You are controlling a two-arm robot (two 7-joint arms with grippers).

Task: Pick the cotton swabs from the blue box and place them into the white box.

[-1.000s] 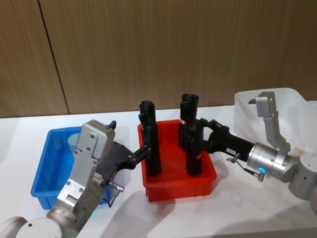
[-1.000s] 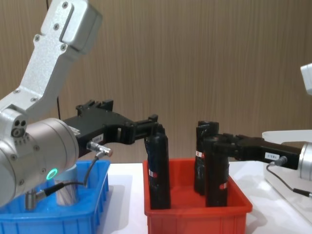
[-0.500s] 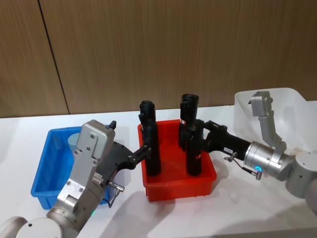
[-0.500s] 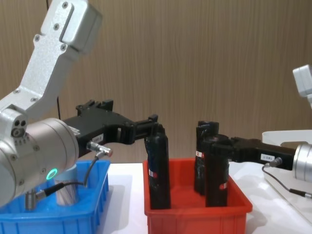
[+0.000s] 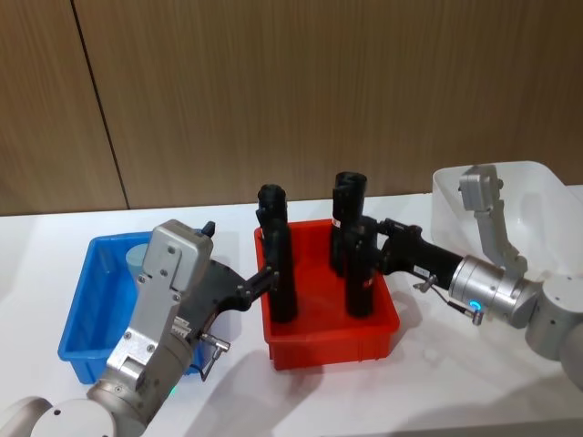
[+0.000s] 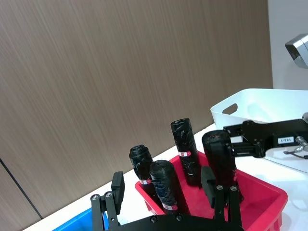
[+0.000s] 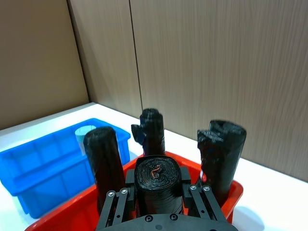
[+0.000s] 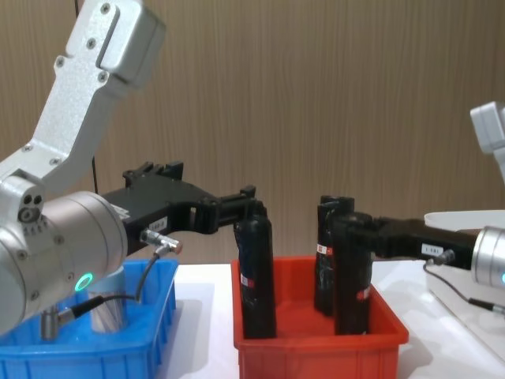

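The right gripper [image 5: 372,257] was seen at centre right of the head view, reaching in over the red bin [image 5: 330,341] with its fingers clamped on the top of a black roll [image 7: 156,185] that stood upright in the bin's front right part. In the right wrist view that roll's coiled end sat squarely between the two fingers. The left gripper [image 5: 268,276] was found at the lower centre of the head view, at the bin's left rim; its fingers stood spread apart in the left wrist view, with another black roll [image 6: 166,187] between them, and contact with it could not be made out. One jar of cotton swabs [image 5: 137,259] was seen upright in the far part of the blue box [image 5: 86,314], at the left of the head view, behind the left arm and well apart from both grippers. The white box [image 5: 524,205] stood at the right edge, beyond the right arm.
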